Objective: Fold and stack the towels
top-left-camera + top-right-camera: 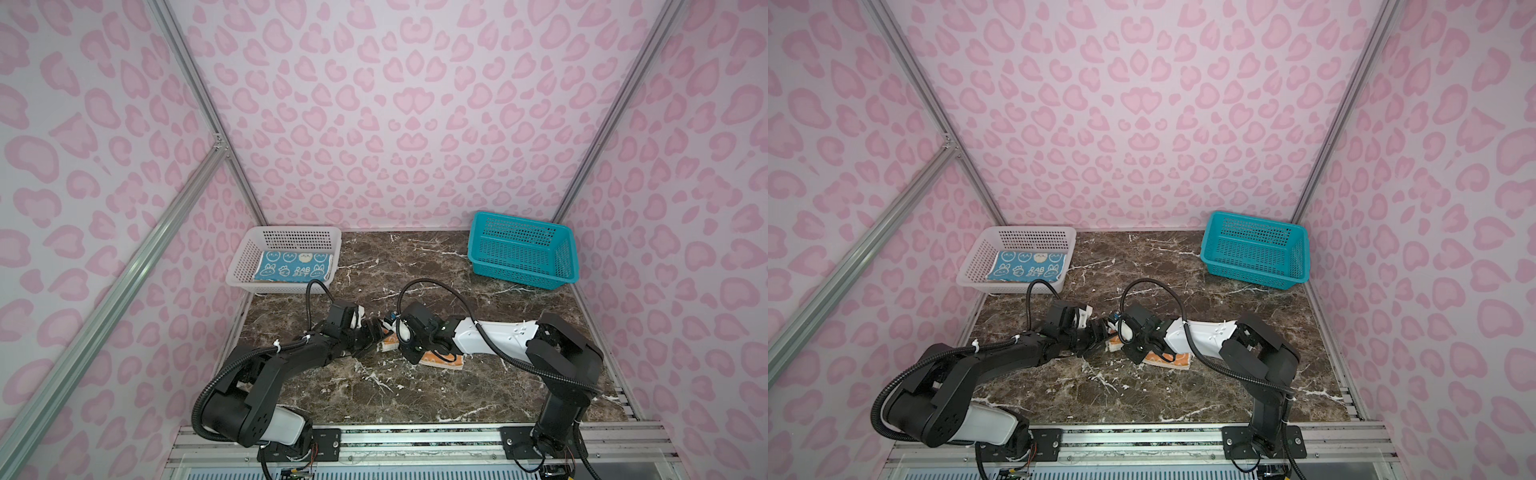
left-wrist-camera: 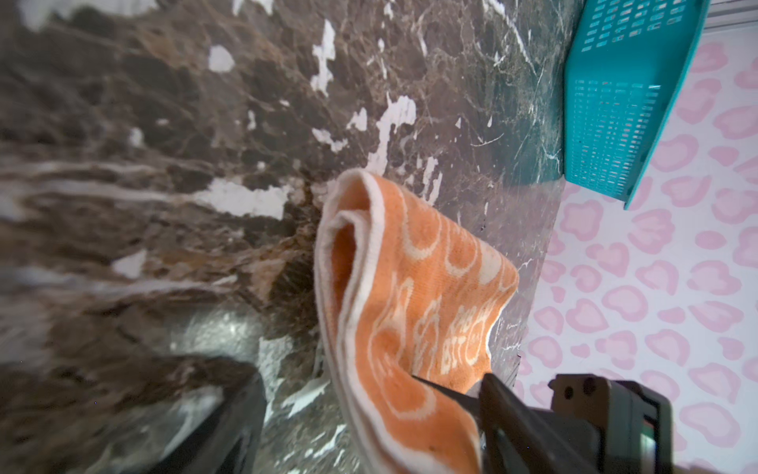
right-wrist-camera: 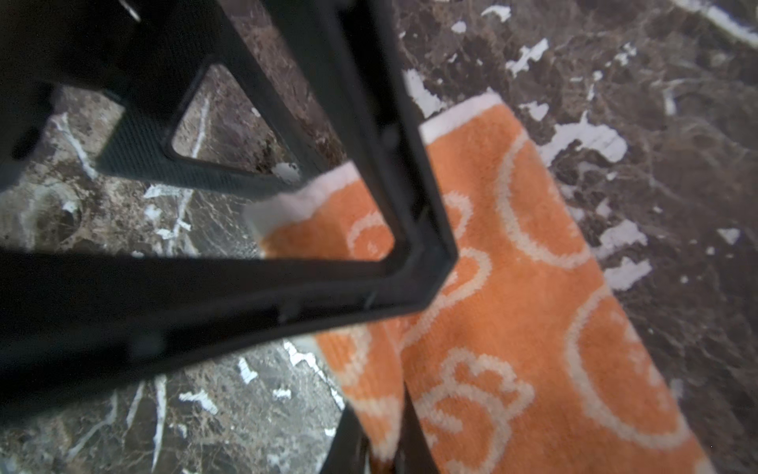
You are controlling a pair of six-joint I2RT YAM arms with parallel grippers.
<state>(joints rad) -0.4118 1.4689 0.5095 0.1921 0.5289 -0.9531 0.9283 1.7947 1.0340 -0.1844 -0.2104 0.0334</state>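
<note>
Well, the right gripper is pinched on one edge of the folded orange towel near the middle of the counter, and the left gripper is spread wide at the towel's end. Lifted by one edge, the layers could sag open, and the crowded grippers might bump.

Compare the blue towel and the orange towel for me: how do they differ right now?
Place: the blue towel lies in the white basket; the orange towel is on the marble table. State: the blue towel rests flat and untouched; the orange towel is doubled over, with the right gripper pinching an edge. Both carry white rabbit drawings and lettering.
</note>
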